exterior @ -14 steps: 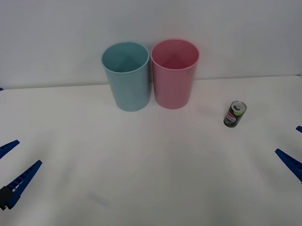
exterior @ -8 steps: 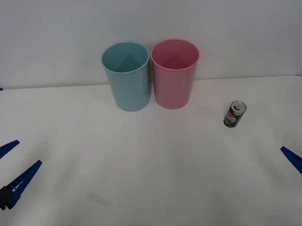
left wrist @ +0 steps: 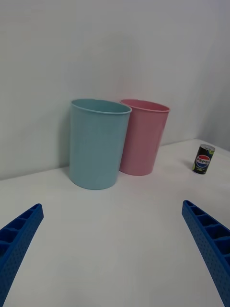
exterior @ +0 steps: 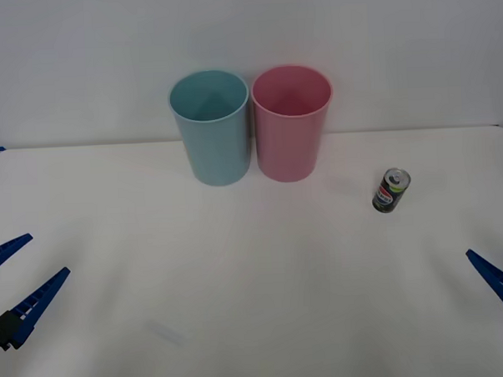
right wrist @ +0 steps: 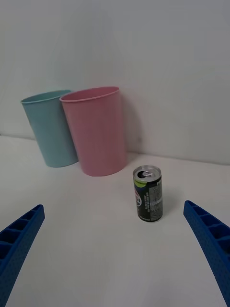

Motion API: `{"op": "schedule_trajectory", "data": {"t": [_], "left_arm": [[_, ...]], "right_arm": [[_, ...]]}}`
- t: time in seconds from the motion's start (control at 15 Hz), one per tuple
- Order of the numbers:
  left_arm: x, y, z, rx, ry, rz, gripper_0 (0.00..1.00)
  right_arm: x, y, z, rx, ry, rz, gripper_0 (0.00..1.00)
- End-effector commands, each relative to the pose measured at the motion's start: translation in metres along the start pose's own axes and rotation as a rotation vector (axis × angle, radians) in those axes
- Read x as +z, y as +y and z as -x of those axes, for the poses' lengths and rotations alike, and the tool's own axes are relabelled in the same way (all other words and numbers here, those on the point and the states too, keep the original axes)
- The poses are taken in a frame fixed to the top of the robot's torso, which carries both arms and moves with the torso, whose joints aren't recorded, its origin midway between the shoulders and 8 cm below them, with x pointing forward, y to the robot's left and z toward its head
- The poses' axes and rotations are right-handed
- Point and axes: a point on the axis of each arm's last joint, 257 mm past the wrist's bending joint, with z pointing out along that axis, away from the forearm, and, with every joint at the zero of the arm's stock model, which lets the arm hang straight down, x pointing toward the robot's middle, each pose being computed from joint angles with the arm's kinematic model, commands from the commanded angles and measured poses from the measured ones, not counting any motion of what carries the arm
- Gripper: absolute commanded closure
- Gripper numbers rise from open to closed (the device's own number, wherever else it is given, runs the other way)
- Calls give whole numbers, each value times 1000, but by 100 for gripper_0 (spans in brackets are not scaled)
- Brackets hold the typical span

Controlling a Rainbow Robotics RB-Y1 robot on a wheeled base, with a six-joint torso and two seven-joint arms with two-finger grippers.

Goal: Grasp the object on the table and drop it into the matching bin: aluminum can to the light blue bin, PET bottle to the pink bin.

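White table (exterior: 241, 322) carrying upright can (exterior: 391, 190), right of pink bin (exterior: 291, 124); right end effector (right wrist: 115, 259) gaping wide, lining up grasp; left end effector (exterior: 17, 278) waiting spread.

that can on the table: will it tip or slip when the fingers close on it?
The aluminum can stands upright on the table, small and narrow, so a low sideways nudge could probably tip it, and then it would likely roll. Its smooth printed wall may be slippery. Probably rigid enough for a gentle squeeze.
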Motion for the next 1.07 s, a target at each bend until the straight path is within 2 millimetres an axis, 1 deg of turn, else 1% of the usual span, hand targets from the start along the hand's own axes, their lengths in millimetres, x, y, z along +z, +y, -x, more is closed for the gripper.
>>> {"op": "schedule_trajectory", "data": {"t": [0.07, 0.27, 0.4, 0.53, 0.73, 0.87, 1.07], "left_arm": [[0, 0, 0, 0, 0, 0, 0], [0, 0, 0, 0, 0, 0, 0], [0, 0, 0, 0, 0, 0, 0], [0, 0, 0, 0, 0, 0, 0], [0, 0, 0, 0, 0, 0, 0], [0, 0, 0, 0, 0, 0, 0], [0, 0, 0, 0, 0, 0, 0]], "right_arm": [[-4, -7, -15, -6, 30, -52, 0], [-4, -10, -31, -19, 58, -96, 0], [-2, -14, -37, -76, 68, -132, 0], [0, -15, -50, -77, 89, -165, 0], [11, -10, -66, -33, 102, -194, 0], [19, -7, -72, -18, 95, -212, 0], [38, -9, -90, 1, 95, -221, 0]]}}
